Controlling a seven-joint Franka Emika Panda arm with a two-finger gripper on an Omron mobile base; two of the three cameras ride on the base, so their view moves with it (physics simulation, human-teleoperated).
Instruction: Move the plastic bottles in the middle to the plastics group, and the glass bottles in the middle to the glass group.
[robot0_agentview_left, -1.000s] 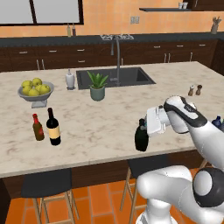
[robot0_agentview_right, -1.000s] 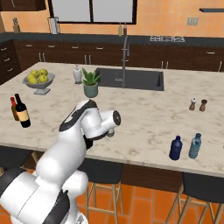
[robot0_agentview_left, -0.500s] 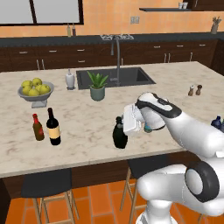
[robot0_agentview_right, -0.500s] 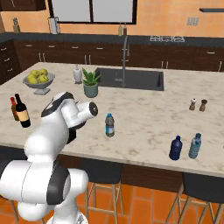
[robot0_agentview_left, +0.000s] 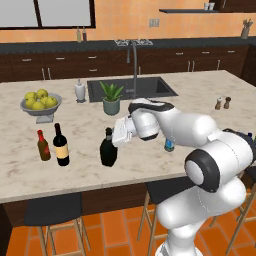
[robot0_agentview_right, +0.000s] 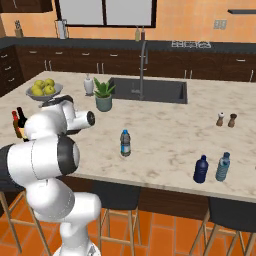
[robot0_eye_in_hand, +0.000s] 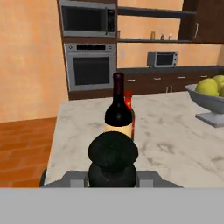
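My gripper (robot0_agentview_left: 112, 136) is shut on the neck of the dark green-black glass bottle (robot0_agentview_left: 108, 151), which stands upright low over the counter. Just to its left is the glass group: a wine bottle (robot0_agentview_left: 61, 146) with a tan label and a small red-capped sauce bottle (robot0_agentview_left: 43, 146). In the hand view the held bottle's top (robot0_eye_in_hand: 113, 153) sits between the fingers of the gripper (robot0_eye_in_hand: 113, 176), with the wine bottle (robot0_eye_in_hand: 118, 114) straight ahead. A small clear plastic bottle (robot0_agentview_right: 125, 143) stands mid-counter. A dark blue bottle (robot0_agentview_right: 201, 169) and a clear one (robot0_agentview_right: 222, 167) stand together at the front right.
A fruit bowl (robot0_agentview_left: 41, 102) stands behind the glass group. A potted plant (robot0_agentview_left: 111, 98) and a soap dispenser (robot0_agentview_left: 79, 91) stand by the sink (robot0_agentview_left: 130, 89). Salt and pepper shakers (robot0_agentview_left: 222, 103) are at the far right. Stools stand under the counter's front edge.
The arm has swung left along the counter, carrying the dark green-black bottle from the middle to just right of the wine bottle.
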